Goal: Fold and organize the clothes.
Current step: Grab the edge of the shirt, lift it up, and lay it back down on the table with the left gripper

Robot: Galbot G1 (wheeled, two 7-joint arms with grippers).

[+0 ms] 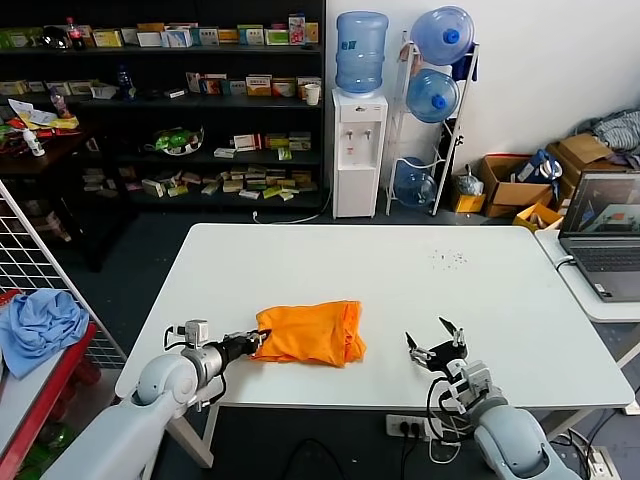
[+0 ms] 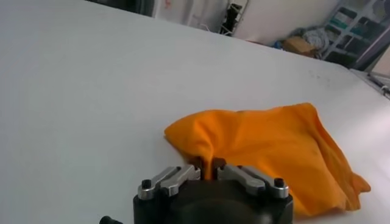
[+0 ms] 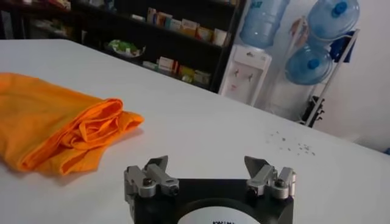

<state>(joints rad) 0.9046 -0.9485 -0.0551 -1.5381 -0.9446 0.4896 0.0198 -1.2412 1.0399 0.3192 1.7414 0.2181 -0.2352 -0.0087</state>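
Observation:
The bright orange T-shirt (image 1: 312, 333) lies folded into a thick bundle near the front middle of the white table (image 1: 400, 270). My left gripper (image 1: 259, 340) sits at the bundle's left edge, shut on a pinch of the orange cloth. In the left wrist view the fabric (image 2: 268, 143) rises in a ridge between the two fingertips of that gripper (image 2: 207, 164). My right gripper (image 1: 435, 342) hovers open over bare table to the right of the shirt, apart from it. The right wrist view shows the shirt's layered folds (image 3: 67, 131) off to one side of the open right gripper (image 3: 207, 164).
A laptop (image 1: 605, 230) stands on a side table at the right. A light blue cloth (image 1: 38, 325) lies on a rack at the left. Shelves (image 1: 170, 100), a water dispenser (image 1: 359, 150) and boxes stand beyond the table's far edge. Small dark specks (image 1: 447, 259) dot the table.

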